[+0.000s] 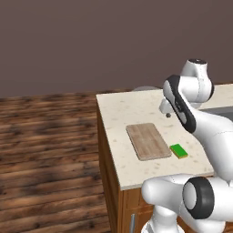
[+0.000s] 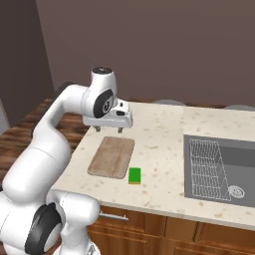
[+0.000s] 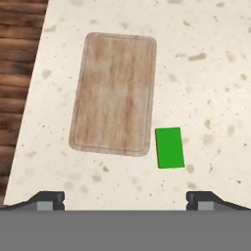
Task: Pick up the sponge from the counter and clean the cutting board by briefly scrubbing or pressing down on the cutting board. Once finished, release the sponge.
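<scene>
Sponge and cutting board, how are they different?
The sponge is bright green; the cutting board is light-brown wood with grain. The sponge is far smaller than the cutting board. The sponge has sharper corners, the cutting board rounded ones. Both are rectangles lying flat on the counter, side by side.

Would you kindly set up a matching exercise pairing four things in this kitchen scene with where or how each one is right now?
Things:
1. sponge
2. cutting board
3. end effector
4. wire rack

States:
A. sitting in the sink
B. open, above the counter, holding nothing
C. lying on the counter just off the board's corner
D. flat on the counter near its edge, nothing on it

Pairs: 1-C, 2-D, 3-B, 4-A
</scene>
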